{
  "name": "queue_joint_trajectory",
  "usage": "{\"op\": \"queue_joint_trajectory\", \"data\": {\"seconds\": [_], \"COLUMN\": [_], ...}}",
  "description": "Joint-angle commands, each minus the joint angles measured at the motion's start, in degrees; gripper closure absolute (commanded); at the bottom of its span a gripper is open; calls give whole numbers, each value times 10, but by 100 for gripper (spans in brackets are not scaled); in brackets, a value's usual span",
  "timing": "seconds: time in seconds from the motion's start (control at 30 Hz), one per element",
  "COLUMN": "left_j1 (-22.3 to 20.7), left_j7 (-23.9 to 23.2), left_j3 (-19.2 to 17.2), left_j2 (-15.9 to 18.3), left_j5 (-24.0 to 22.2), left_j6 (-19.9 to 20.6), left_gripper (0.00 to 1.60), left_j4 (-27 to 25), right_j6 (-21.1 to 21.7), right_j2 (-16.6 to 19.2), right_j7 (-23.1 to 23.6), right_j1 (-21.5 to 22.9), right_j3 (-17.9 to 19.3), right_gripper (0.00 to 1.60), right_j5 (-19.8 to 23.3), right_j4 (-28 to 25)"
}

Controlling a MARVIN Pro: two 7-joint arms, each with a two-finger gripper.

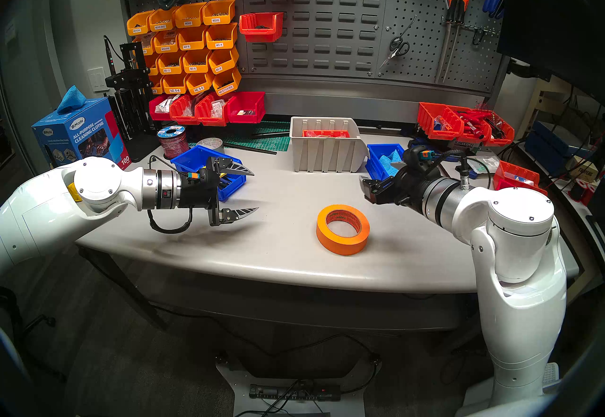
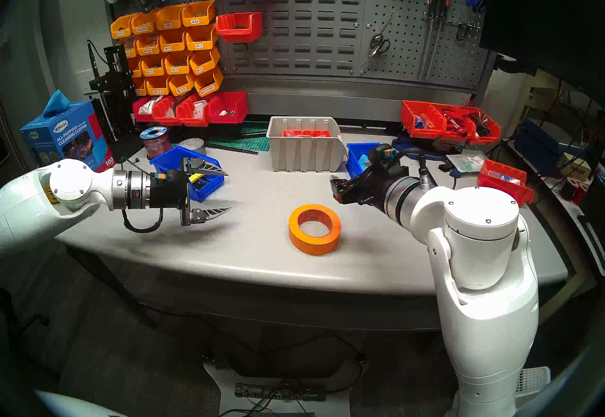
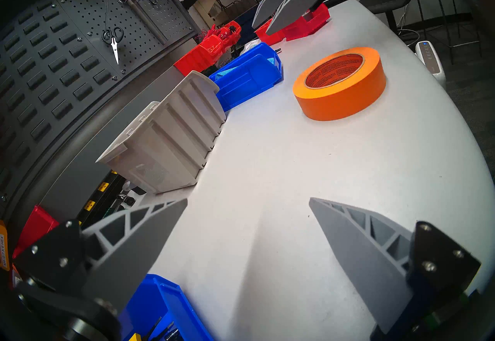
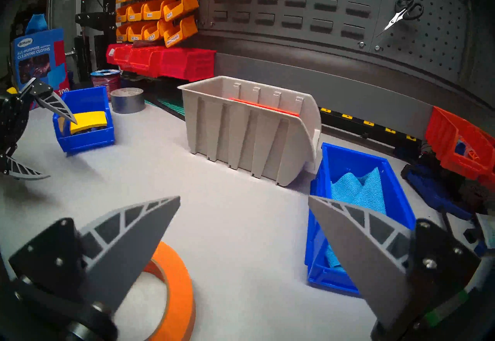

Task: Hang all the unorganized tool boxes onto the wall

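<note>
Beige tool box [image 1: 327, 148]: pale grey-beige, vertical ribs on side; orange-red item inside.
Blue tool box at 9 o'clock [image 1: 209, 167]: bright blue, yellow piece inside.
Blue tool box at 3 o'clock [image 1: 381, 157]: bright blue, light blue woven cloth [image 4: 359, 190] inside.
Tape roll [image 1: 342, 229]: orange, red-brown printed core.
Table [image 1: 278, 243]: plain light grey.
Wall [image 1: 327, 13]: dark grey, rows of rectangular slots; dotted pegboard either side.
Small bins at 10 o'clock [image 1: 193, 46]: yellow-orange, white labels.

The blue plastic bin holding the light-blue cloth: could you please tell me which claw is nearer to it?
The right claw is nearer: the blue plastic bin with the cloth lies just beside its fingers. The left claw hangs across the table, by the other blue bin.
</note>
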Motion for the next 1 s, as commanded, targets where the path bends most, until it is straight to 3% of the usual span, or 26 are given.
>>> {"op": "queue_joint_trajectory", "data": {"seconds": [0.0,0.23,0.37,0.57,0.83,0.93,0.97], "left_j1": [-4,-4,-5,-5,-5,-5,-5], "left_j7": [1,1,0,0,0,0,0], "left_j3": [-3,-3,-4,-4,-4,-4,-4], "left_j2": [0,0,1,1,1,1,1], "left_j5": [0,0,0,0,0,0,0], "left_j6": [-1,-1,-1,-1,-1,-1,-1], "left_gripper": [0,0,0,0,0,0,0], "left_j4": [-1,-1,-2,-2,-2,-2,-2], "right_j6": [-78,-127,-168,-119,-43,6,3], "right_j2": [-7,-21,-33,-54,-46,-41,-43], "right_j7": [-26,-49,-71,-96,-86,-78,-76], "right_j1": [74,104,131,166,202,234,223], "right_j3": [33,9,-37,-59,-66,-73,-68], "right_gripper": [0,0,0,0,0,0,0], "right_j5": [-4,-1,-8,-7,-6,-5,-1], "right_j4": [-10,-10,48,87,98,112,108]}}
